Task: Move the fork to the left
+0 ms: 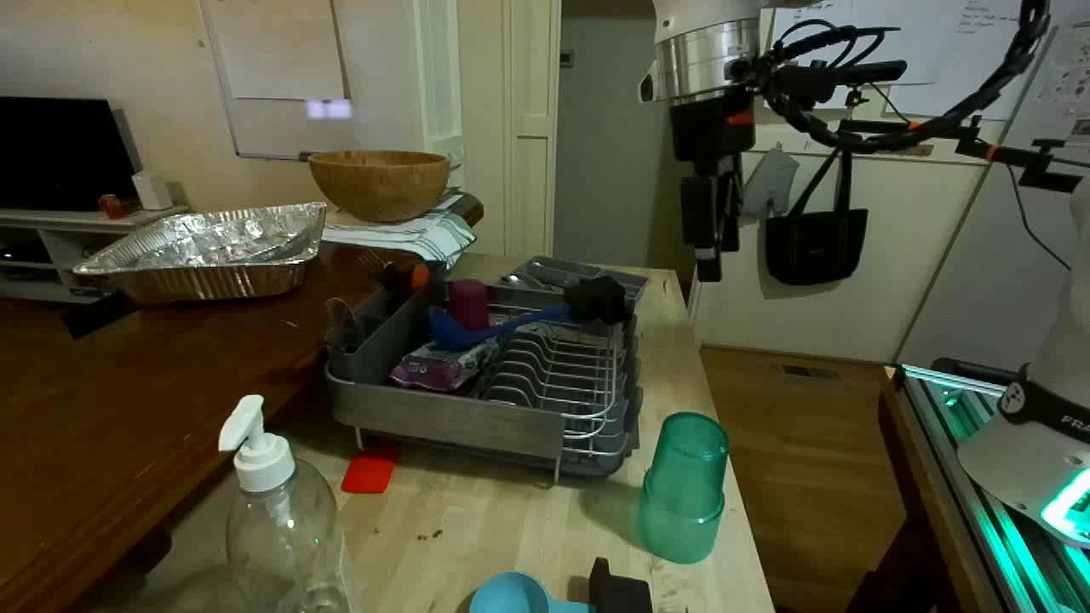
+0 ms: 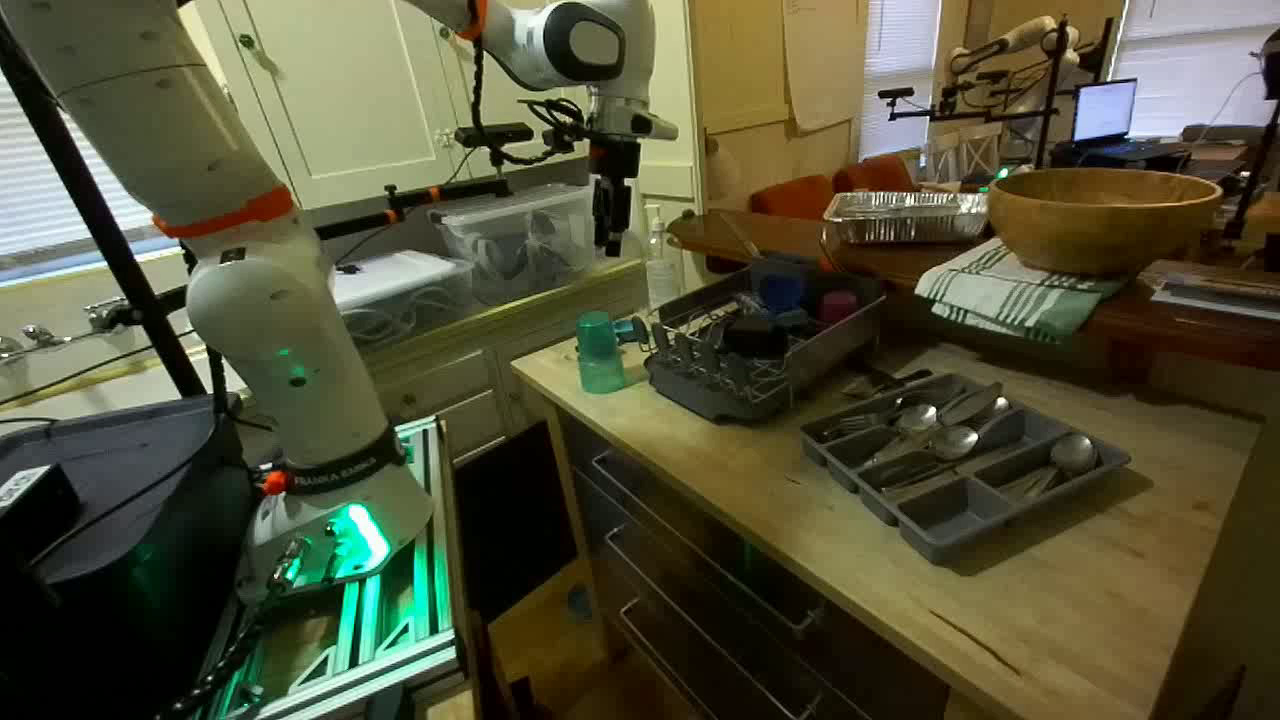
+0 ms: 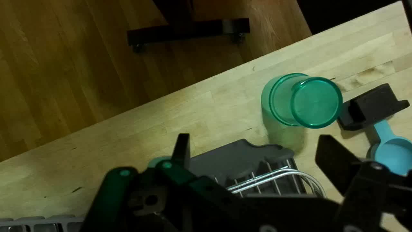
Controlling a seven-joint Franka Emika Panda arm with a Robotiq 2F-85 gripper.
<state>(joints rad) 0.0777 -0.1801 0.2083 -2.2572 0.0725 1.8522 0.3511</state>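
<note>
Tool (image 3: 255,145) hung with fingers spread, nothing gripped, its height presumably meant to clear the rack (image 1: 451,421) below. Fork (image 2: 848,425) lay lower than the tool, off to one side, in the cutlery tray (image 2: 955,512), probably for sorting.

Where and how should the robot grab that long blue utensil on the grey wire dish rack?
Probably from above, gripping the utensil by its chunky black end block: that is thicker than the slim blue handle and sits atop the rack.
</note>
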